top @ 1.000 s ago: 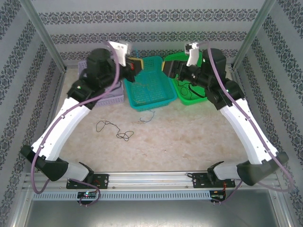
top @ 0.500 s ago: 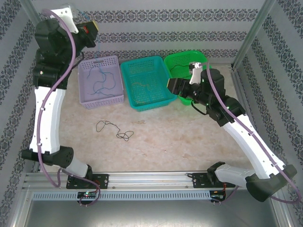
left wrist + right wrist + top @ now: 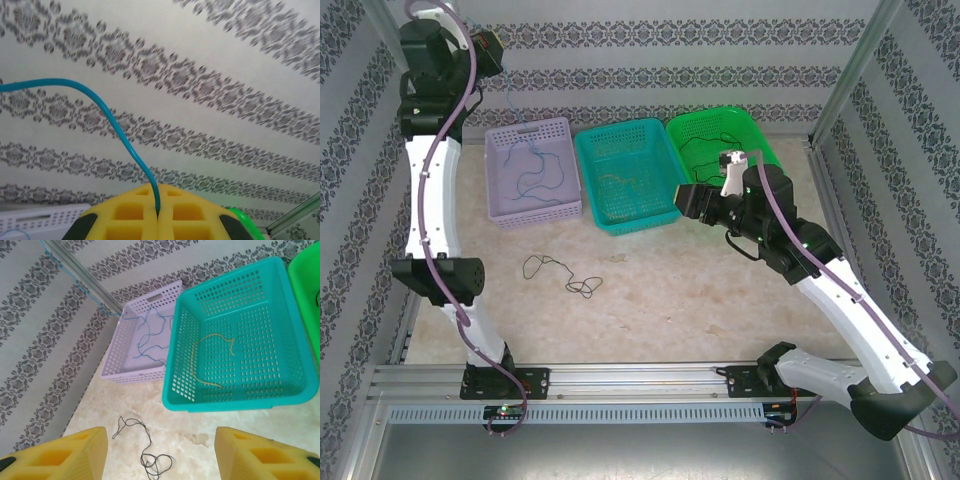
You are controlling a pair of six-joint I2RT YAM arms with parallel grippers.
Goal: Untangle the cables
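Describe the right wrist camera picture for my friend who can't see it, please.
A thin yellowish-green cable lies inside a teal plastic lattice basket. Left of it, a lavender plastic basket holds a thin blue cable; a thin black cable lies on the beige marbled table, seen between the open right gripper's yellow fingers.

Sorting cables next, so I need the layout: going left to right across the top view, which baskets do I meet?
Lavender basket → teal basket → green basket.
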